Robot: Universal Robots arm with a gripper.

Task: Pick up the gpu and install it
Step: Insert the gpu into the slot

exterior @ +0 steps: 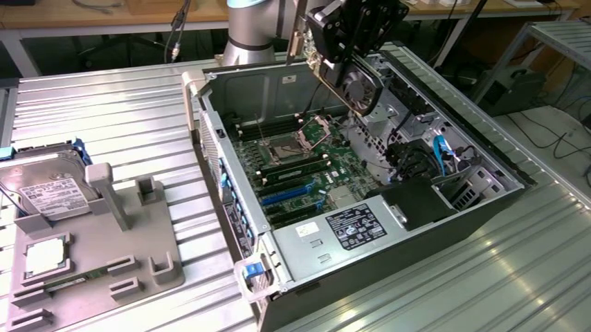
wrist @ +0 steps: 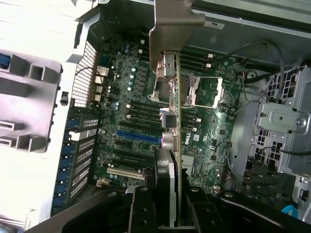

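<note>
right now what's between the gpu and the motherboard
Nothing solid: the gpu, clamped in the gripper, hangs above the motherboard with open air between, as the exterior view shows.

Pincer (exterior: 349,55) holds the gpu (exterior: 358,86) above the open computer case (exterior: 249,90).
It hangs tilted over the motherboard (exterior: 295,162); a hard drive (exterior: 51,194) sits on a grey fixture (exterior: 120,242).

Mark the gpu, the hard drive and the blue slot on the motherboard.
gpu (exterior: 358,88): exterior view, on its round fan.
hard drive (exterior: 48,196): exterior view, on its white label.
blue slot (wrist: 138,137): wrist view, on the middle of the slot's length.
</note>
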